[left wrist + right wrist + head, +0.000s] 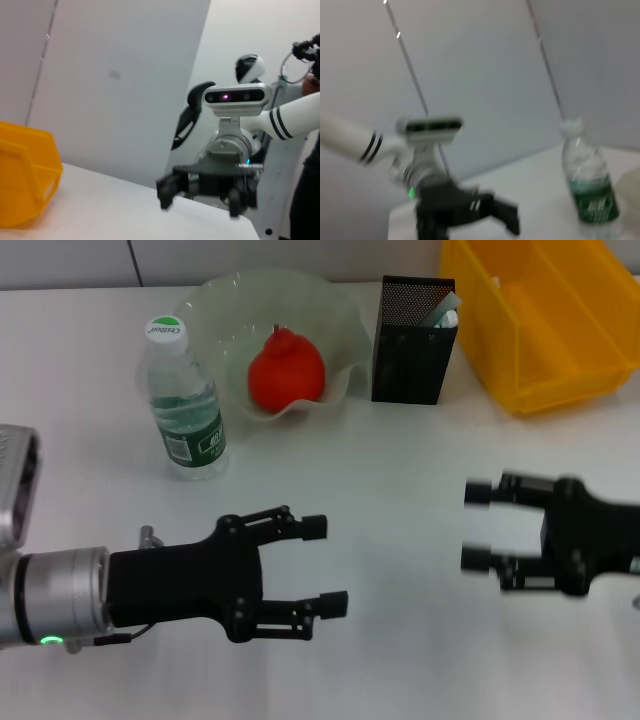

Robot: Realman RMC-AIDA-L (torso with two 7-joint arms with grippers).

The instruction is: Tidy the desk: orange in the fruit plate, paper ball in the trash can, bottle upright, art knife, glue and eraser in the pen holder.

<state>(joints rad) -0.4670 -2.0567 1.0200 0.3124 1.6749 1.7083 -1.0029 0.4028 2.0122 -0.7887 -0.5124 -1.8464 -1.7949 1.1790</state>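
Note:
The orange [286, 371] lies in the pale-green fruit plate [219, 306] at the back of the desk [400, 460]. The bottle [185, 403] stands upright to the left of the plate; it also shows in the right wrist view [588, 186]. The black mesh pen holder [411, 344] stands right of the plate, with the mint-green art knife [446, 310] sticking out of it. The yellow trash can [548, 320] is at the back right. My left gripper [326, 565] is open and empty over the front of the desk. My right gripper [477, 527] is open and empty at the front right. Paper ball, glue and eraser are out of view.
The left wrist view shows my right gripper [200, 199] facing it over the desk and the trash can [25, 175] beyond. The right wrist view shows my left gripper [470, 220]. A grey wall stands behind the desk.

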